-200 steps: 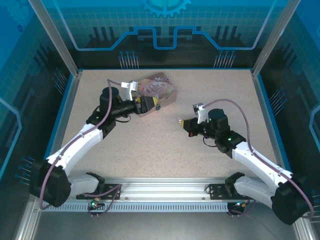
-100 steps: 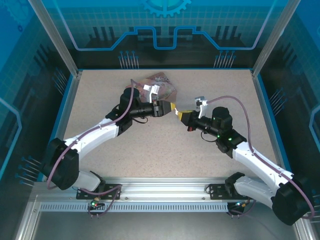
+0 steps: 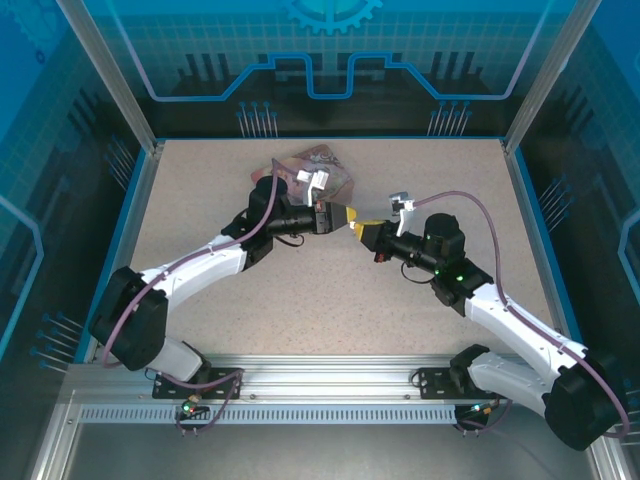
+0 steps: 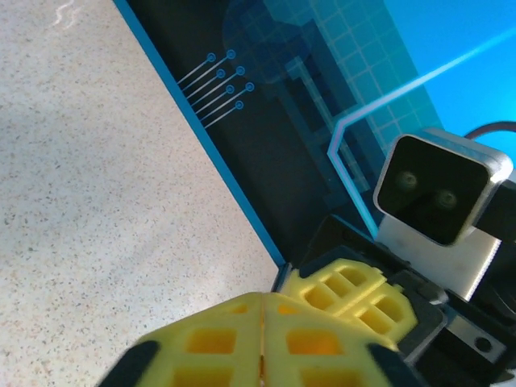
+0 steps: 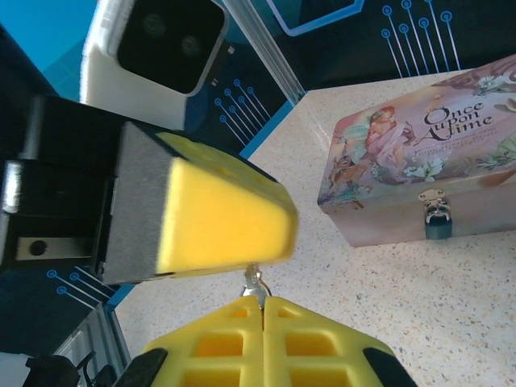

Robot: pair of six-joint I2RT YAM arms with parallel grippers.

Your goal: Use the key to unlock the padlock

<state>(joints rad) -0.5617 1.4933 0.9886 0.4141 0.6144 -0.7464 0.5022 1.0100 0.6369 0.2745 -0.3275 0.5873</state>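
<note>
"Two yellow-tipped grippers are hovering nose to nose over the table [image 3: 300,300]. Whose is whose?"

"Both are mine. My left gripper [image 3: 347,214] is reaching in from the left, my right gripper [image 3: 360,231] is angling in from the right, and the tips are sitting just beside each other."

"What is the right one doing?"

"It is pinching the key [image 5: 254,280] (a thin sliver of metal, poking up out of the seam between the two fingers)."

"And the left?"

"In the left wrist view its fingers are pressing flat together, seam to seam. From the right wrist I am seeing its yellow pad [image 5: 218,218] hanging right over the key's tip. Whether it is touching the key, I cannot tell."

"Where is the padlock?"

"The padlock [image 5: 438,226] is hanging from the hasp [image 5: 433,196] on the front of the pink tin box [image 5: 403,177], shackle up, blue body down. The box is sitting on the table just beyond my left arm [image 3: 200,270], lid shut, and the padlock is apart from the key."
</note>
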